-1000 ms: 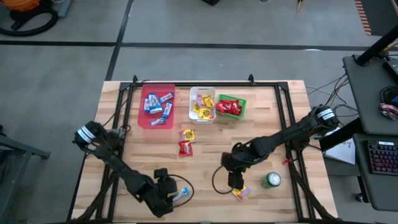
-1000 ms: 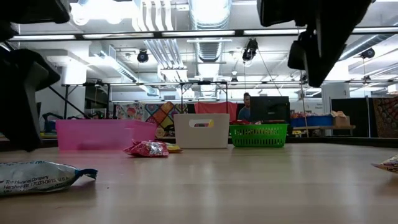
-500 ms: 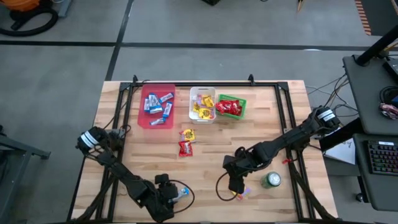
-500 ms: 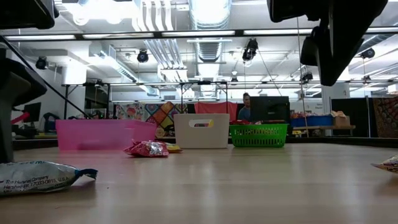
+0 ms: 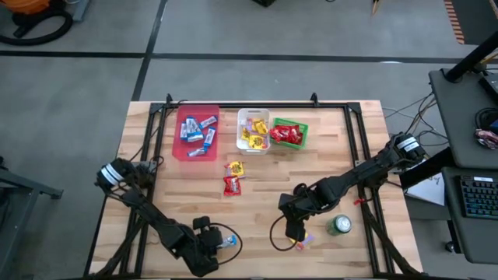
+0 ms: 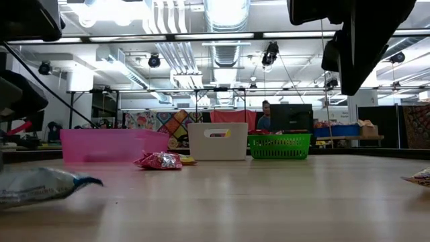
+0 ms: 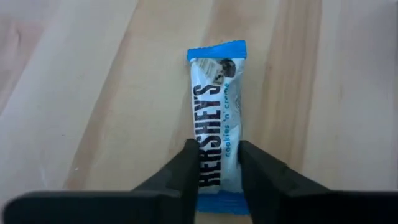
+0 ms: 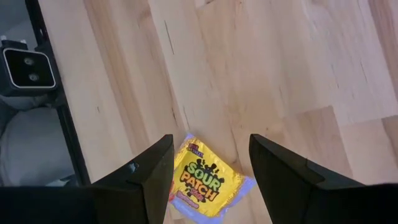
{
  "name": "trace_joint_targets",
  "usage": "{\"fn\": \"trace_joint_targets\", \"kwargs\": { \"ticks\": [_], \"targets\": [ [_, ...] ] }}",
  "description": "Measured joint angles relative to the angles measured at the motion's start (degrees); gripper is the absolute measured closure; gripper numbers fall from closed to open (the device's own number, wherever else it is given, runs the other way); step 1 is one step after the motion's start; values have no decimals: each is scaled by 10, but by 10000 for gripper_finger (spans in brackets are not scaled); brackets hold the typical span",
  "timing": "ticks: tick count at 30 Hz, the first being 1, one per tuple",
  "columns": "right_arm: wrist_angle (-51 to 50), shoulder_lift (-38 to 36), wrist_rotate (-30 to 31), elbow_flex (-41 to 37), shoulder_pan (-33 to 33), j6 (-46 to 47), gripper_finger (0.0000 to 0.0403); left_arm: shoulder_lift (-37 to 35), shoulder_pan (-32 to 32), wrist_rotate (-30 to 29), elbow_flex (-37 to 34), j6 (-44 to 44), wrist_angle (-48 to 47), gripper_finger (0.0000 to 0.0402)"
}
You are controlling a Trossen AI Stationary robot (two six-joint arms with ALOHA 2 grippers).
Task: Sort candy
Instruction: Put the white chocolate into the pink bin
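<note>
At the near edge of the wooden table (image 5: pixel 327 155), the left gripper (image 5: pixel 212 247) is pressing its two dark fingers (image 7: pixel 186 171) against both long sides of a blue-and-silver bar (image 7: pixel 216 118), clamped on it where the wrapper is lying flat on the boards. In the low view the same bar (image 6: pixel 40 185) is showing as a pale blur at the near left.

Also close to the near edge, over to the right, the right gripper (image 5: pixel 296 229) is hanging with its fingers spread wide apart, well above a yellow packet (image 8: pixel 202 180) without touching it. Just beside it, a green can (image 5: pixel 339 225) is standing upright.

Toward the middle of the table, a red packet (image 5: pixel 232 186) and a second yellow packet (image 5: pixel 234 169) are lying loose, the yellow one just beyond the red.

Along the far side, three bins are sitting in a row: a pink bin (image 5: pixel 185 149) holding blue-and-silver bars, a white bin (image 5: pixel 240 132) holding yellow packets, and a green basket (image 5: pixel 303 132) holding red packets.

Beyond the table, a person (image 6: pixel 266 115) is partly visible behind a dark monitor (image 6: pixel 291 117) in the workshop.
</note>
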Motion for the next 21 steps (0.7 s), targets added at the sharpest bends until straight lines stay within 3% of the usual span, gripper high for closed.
{"fn": "trace_joint_targets", "kwargs": {
  "ticks": [7,11,21],
  "targets": [
    [1,0,18,-1,1,-33,204,-23,0,5,-1,10,-12,392],
    [2,0,20,-4,1,-53,204,-68,0,2,-1,10,-72,397],
    [8,0,30,-7,1,-84,204,-229,60,-101,-1,-1,-317,396]
  ]
}}
